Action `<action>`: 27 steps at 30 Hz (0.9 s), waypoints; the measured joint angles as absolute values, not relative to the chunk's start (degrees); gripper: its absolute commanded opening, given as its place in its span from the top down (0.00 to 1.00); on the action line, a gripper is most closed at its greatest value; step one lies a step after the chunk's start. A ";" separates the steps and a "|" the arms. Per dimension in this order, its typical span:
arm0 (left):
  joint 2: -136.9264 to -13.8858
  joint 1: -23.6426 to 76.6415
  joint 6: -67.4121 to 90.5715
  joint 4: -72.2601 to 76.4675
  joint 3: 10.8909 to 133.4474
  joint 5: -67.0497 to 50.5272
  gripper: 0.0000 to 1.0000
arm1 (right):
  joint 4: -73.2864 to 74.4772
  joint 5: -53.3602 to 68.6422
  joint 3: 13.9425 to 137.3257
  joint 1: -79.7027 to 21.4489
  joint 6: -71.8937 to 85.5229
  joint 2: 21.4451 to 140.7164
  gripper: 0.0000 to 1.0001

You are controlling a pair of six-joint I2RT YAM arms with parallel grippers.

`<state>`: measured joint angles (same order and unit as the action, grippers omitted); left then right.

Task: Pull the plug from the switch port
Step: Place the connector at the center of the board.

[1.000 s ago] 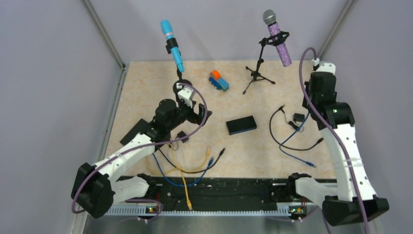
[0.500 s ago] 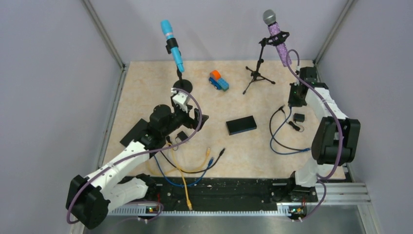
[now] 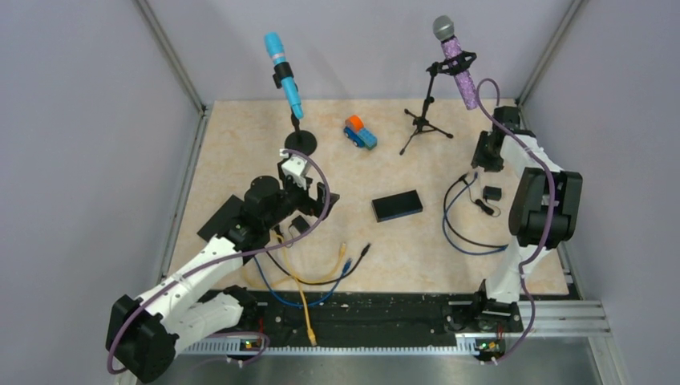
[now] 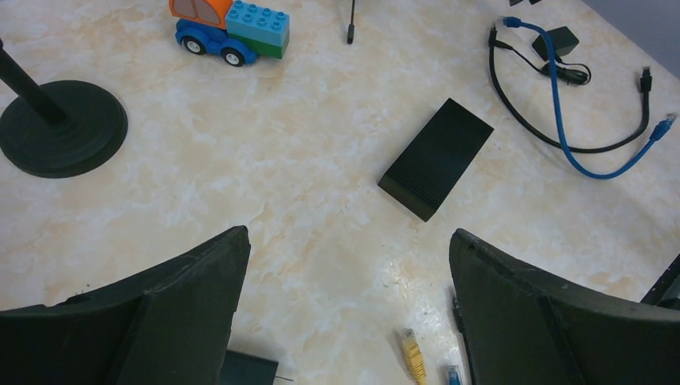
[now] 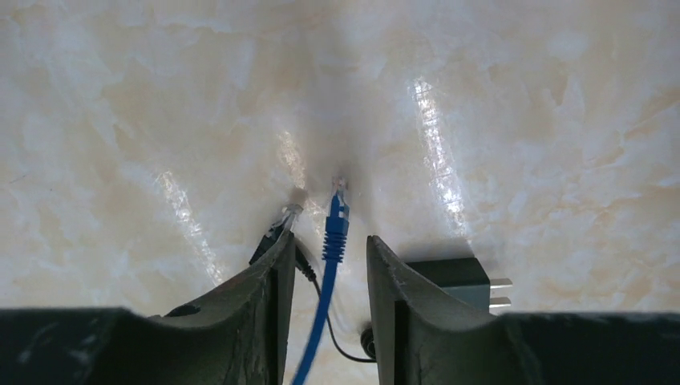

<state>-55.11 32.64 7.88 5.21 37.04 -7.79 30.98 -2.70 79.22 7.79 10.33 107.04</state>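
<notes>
Toward the desk's (image 3: 240, 144) far right, straddles the blue Ethernet plug (image 5: 337, 224) with right fingers (image 5: 257, 321) slightly apart, plug flat on desk, well apart from black switch (image 3: 397, 205). Holds left fingers (image 4: 160, 321) wide apart.

Bare table (image 3: 240, 144) rings the black switch (image 3: 397, 205) on every side; looped cables (image 3: 446, 224) lie at its 3 o'clock, a cable tangle (image 3: 317, 277) at 8, a tripod stand (image 3: 423, 122) at 1.

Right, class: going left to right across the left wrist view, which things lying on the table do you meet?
First the round black stand base, then the toy truck, the black box, the blue cable.
</notes>
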 measured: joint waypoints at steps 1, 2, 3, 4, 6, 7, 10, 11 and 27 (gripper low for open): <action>-54.94 32.64 7.79 4.99 36.86 -7.64 0.01 | 30.94 -2.98 79.22 7.81 10.72 107.02 0.60; -54.83 32.64 7.70 4.80 36.80 -7.49 0.01 | 30.83 -3.16 79.26 7.84 10.79 106.83 0.59; -54.61 32.64 7.60 4.67 36.60 -6.94 0.01 | 30.83 -3.27 79.26 7.90 11.07 106.48 0.56; -54.43 32.64 7.57 4.43 36.45 -6.33 0.01 | 30.89 -3.36 79.26 7.97 11.29 105.95 0.53; -54.19 32.64 7.64 3.68 36.27 -4.51 0.01 | 31.14 -3.36 79.02 8.10 12.29 103.55 0.49; -54.11 32.64 7.68 3.20 36.23 -3.44 0.01 | 30.89 -3.18 78.61 8.14 12.73 101.97 0.46; -53.84 32.62 8.21 2.31 35.79 -0.38 0.01 | 28.34 0.12 72.95 8.16 14.94 91.66 0.42; -53.60 32.56 8.51 1.91 35.55 0.75 0.01 | 27.57 1.65 70.50 8.10 15.79 87.57 0.41; -46.52 32.25 10.37 -2.55 35.00 13.65 0.01 | 19.64 1.41 51.42 -34.35 27.62 77.60 0.21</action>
<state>-46.52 32.25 10.37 -2.55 35.00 13.65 19.64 1.41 51.42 -34.35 27.62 77.60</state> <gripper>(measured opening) 0.986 0.758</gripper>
